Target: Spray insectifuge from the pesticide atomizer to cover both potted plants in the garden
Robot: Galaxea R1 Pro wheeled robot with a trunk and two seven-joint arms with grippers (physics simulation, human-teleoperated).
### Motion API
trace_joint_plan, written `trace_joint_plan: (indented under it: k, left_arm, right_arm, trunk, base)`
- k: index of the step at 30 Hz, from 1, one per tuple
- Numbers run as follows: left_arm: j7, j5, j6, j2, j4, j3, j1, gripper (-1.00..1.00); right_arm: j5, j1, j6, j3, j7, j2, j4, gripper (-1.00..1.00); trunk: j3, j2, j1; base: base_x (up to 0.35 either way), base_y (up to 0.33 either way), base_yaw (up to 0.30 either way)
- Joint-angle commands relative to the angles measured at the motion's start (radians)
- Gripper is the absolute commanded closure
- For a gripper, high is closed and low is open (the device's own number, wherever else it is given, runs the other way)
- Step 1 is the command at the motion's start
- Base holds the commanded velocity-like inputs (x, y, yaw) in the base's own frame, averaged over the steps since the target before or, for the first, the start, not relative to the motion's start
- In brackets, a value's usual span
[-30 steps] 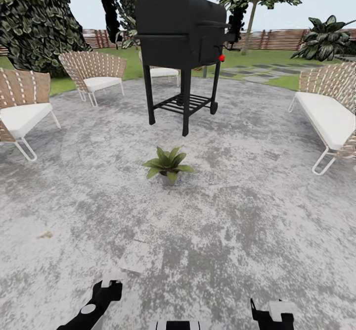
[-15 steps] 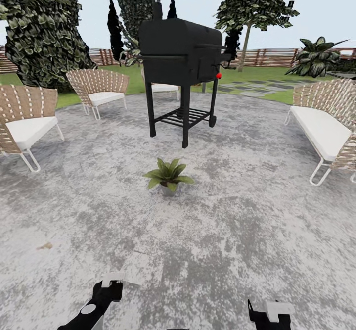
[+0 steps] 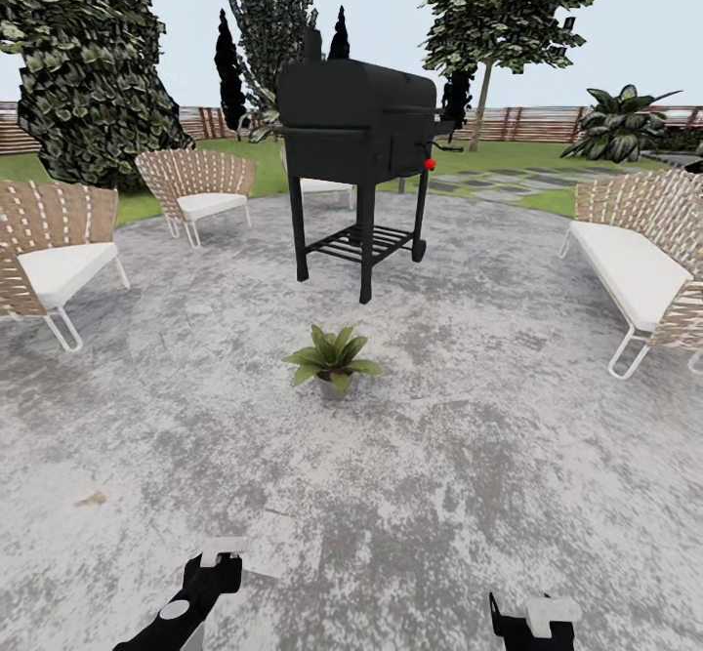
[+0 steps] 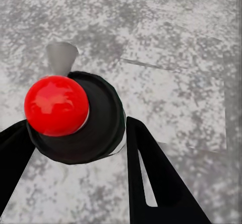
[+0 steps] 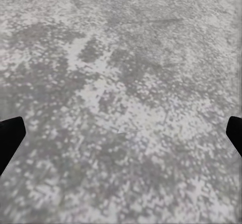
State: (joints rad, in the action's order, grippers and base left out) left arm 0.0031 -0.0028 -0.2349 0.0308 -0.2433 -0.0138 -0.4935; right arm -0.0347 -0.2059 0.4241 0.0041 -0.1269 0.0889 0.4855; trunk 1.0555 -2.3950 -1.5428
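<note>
The robot is facing across the stone patio (image 3: 469,456) of the garden, and the left gripper (image 3: 210,568) is sitting low at the near edge of the head view. In the left wrist view its two dark fingers (image 4: 151,173) are flanking a dark round body with a pale nozzle stub and a red ball (image 4: 56,105) on top. Seen end-on like this, it is reading as the pesticide atomizer (image 4: 93,133), and the pincer is looking clenched around it, carrying it just above the paving. The right gripper (image 3: 532,617) is hanging released, its fingertips showing wide apart at the edges of its wrist view, with bare stone between them.

So the pick-up is looking done, judging by that grasp. The spraying is all to come: no mist is showing, and the potted plant (image 3: 332,358) is sitting well ahead of both grippers, in the open between the robot and the black grill (image 3: 356,119). The robot is needing to close in before the nozzle can cover those leaves, and then find the other plant.

Counting up:
- One potted plant in view, out of the two the task calls for.
- One grill.
- Three wicker seats (image 3: 54,241) ringing the patio, with a white cushion peeking out behind the grill that may be a fourth.
- A slatted fence (image 3: 527,124) running along the back.
</note>
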Motion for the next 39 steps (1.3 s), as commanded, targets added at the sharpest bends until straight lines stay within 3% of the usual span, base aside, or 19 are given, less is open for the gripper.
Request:
trace_joint_plan:
  k: [1,16,28,39]
  left_arm:
    - [0.000,0.000,-0.003,0.000,0.001,-0.001,0.000,1.00]
    - [0.001,0.000,-0.004,0.000,0.001,-0.002,0.000,1.00]
    - [-0.001,0.000,-0.014,0.001,-0.002,-0.003,0.001,1.00]
    - [-0.002,0.000,-0.015,0.001,-0.001,-0.002,0.001,1.00]
  right_arm:
    - [-0.004,0.000,0.001,0.001,-0.004,0.000,-0.001,-1.00]
    - [-0.007,0.000,0.001,0.001,-0.005,0.000,-0.001,-1.00]
    - [-0.005,-0.001,0.001,0.001,-0.007,0.000,-0.001,-1.00]
    - [-0.004,0.000,0.002,0.001,-0.007,-0.001,-0.025,-1.00]
  trunk:
    - [-0.004,0.007,0.004]
    - [-0.057,0.112,0.062]
    - [-0.057,0.112,0.062]
    - [-0.058,0.112,0.062]
  base:
    - [0.000,0.000,0.000]
    - [0.000,0.000,0.000]
    - [0.005,0.011,0.000]
    - [0.071,0.281,-0.009]
